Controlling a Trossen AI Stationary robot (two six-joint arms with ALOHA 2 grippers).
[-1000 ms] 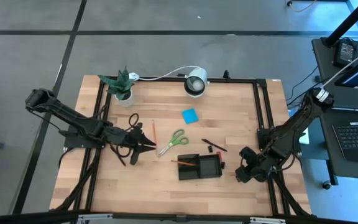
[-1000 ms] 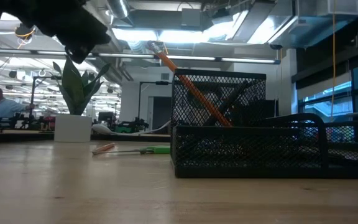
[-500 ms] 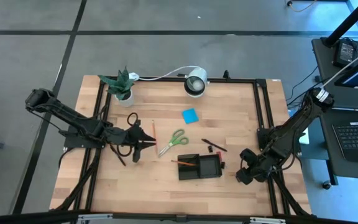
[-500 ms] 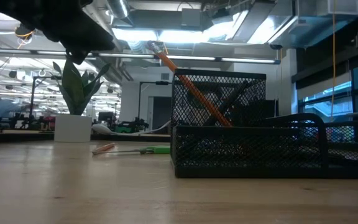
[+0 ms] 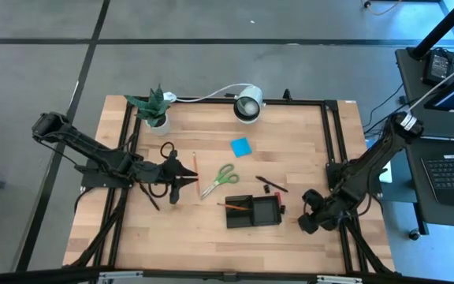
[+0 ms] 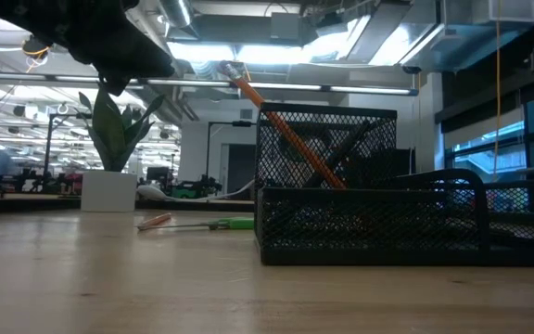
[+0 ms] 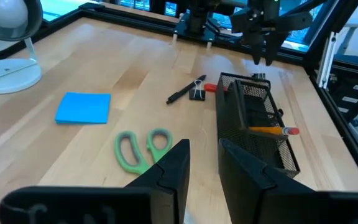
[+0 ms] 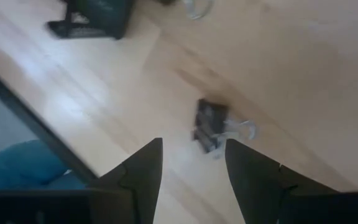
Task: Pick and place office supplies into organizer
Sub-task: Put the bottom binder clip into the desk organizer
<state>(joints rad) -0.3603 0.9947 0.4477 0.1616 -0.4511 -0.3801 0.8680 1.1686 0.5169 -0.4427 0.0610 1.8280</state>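
The black mesh organizer [image 5: 253, 211] stands near the table's front middle, and an orange pencil [image 7: 272, 130] leans in it. Green-handled scissors [image 5: 219, 180], a blue sticky-note pad [image 5: 240, 146], a black pen [image 5: 270, 184] and a loose pencil [image 5: 195, 164] lie flat behind it. My left gripper [image 5: 178, 183] hovers open left of the scissors with nothing between its fingers [image 7: 173, 171]. My right gripper [image 5: 310, 219] is right of the organizer, open and pointing steeply down. A small black binder clip [image 8: 211, 127] lies on the wood just beyond its fingertips.
A potted plant [image 5: 152, 109] and a white round lamp [image 5: 248, 105] stand along the far edge. Another clip [image 7: 197, 93] and a small red piece [image 7: 211, 87] lie by the pen. The table's front edge [image 8: 36, 118] runs close to my right gripper.
My left gripper has turned a little at the wrist while staying in place.
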